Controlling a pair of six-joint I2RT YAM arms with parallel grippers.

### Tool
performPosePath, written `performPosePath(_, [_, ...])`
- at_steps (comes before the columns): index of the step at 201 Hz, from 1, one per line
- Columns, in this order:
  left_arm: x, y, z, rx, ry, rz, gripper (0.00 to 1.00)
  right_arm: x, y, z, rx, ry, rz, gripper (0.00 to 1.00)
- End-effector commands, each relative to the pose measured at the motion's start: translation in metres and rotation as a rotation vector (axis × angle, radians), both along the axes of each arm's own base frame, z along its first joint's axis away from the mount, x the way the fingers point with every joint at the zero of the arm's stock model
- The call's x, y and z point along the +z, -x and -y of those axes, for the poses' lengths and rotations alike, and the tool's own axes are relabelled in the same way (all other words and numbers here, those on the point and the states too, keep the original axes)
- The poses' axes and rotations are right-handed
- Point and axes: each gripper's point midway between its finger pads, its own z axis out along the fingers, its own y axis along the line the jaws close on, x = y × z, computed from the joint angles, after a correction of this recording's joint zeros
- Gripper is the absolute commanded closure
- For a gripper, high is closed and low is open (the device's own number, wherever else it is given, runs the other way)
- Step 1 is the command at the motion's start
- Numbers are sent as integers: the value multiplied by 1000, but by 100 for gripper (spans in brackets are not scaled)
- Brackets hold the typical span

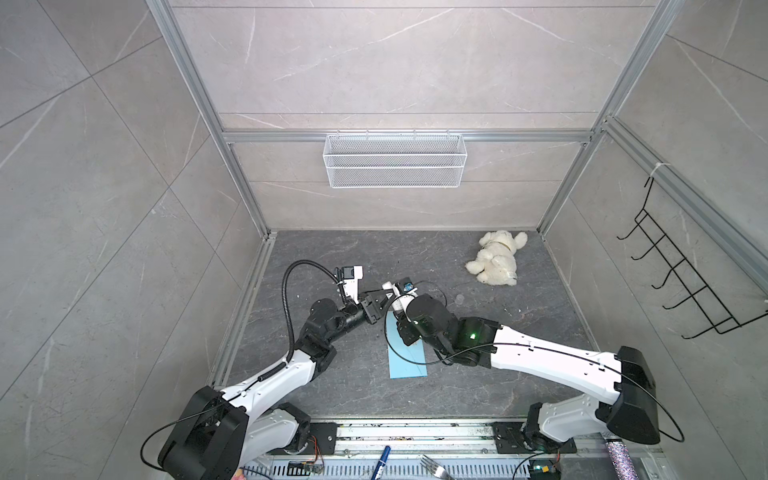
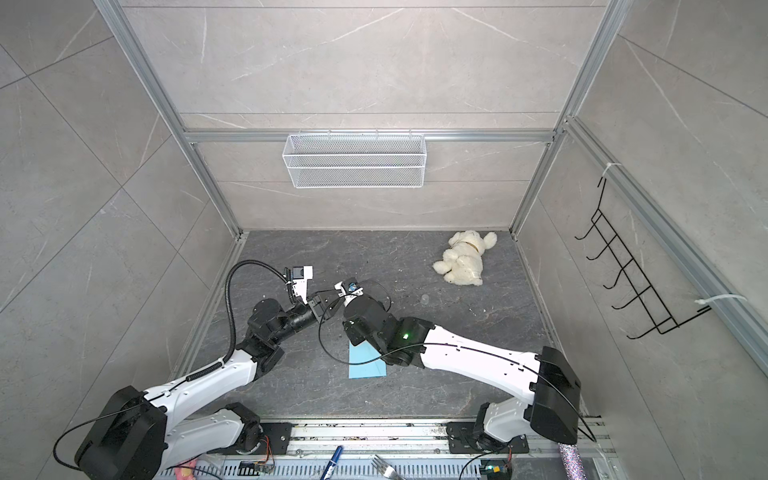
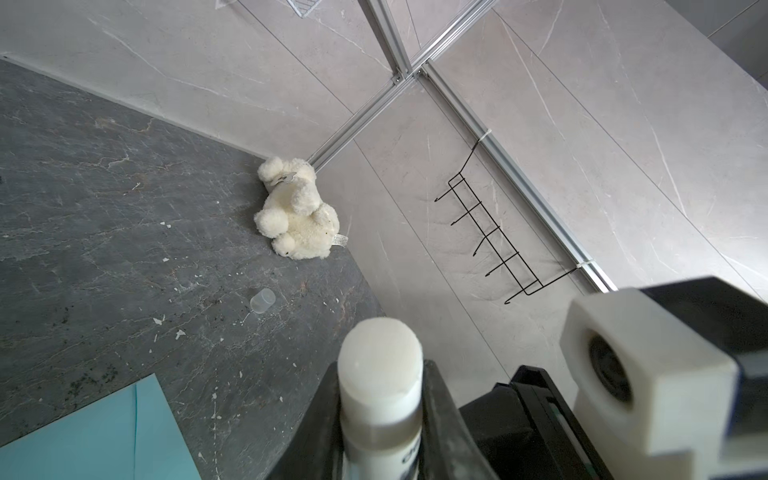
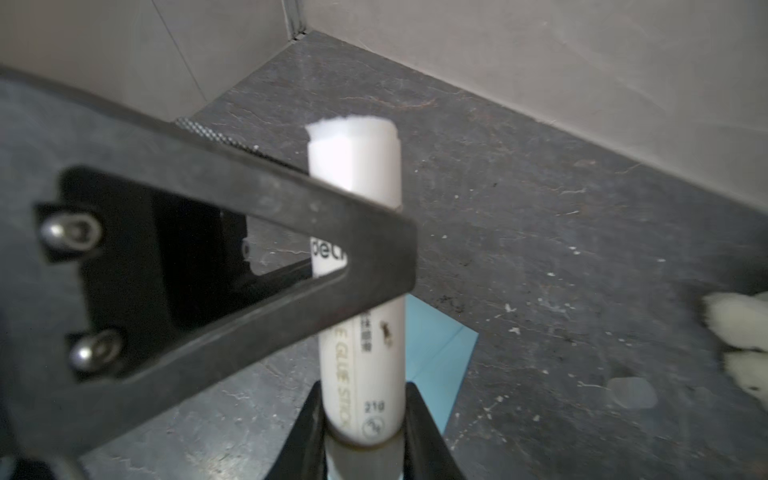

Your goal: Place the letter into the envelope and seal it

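Envelope (image 1: 409,362) flat on the dark table (image 1: 332,257), at 6 o'clock from both grippers, its far end hidden behind my right wrist.
I see my left gripper (image 3: 382,368) and right gripper (image 4: 362,395) both clamped narrowly on one uncapped glue stick (image 4: 361,332) above it. A clear cap (image 3: 262,300) lies at 3 o'clock and a plush bear (image 1: 496,257) at 2 o'clock.

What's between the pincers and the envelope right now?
Only what they hold: the left pincer and right pincer both grip one uncapped glue stick above the table, so neither is free. The envelope lies flat on it; its visible part is bare, though the right arm hides part of it in both top views.
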Motion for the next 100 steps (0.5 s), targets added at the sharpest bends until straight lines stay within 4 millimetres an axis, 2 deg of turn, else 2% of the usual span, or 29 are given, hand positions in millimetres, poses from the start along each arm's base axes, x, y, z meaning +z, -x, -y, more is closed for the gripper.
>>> performPosePath(1, [-5,-5,-1,25,-33,18,100,27,-28,38,-266,186,226,100])
performPosePath(31, [-6,-6,0,29,-34,14,100,24,-26,29,-292,301,286,96])
performPosePath(100, [-5,-5,-2,34,-32,13,100,15,-18,13,-186,223,215,79])
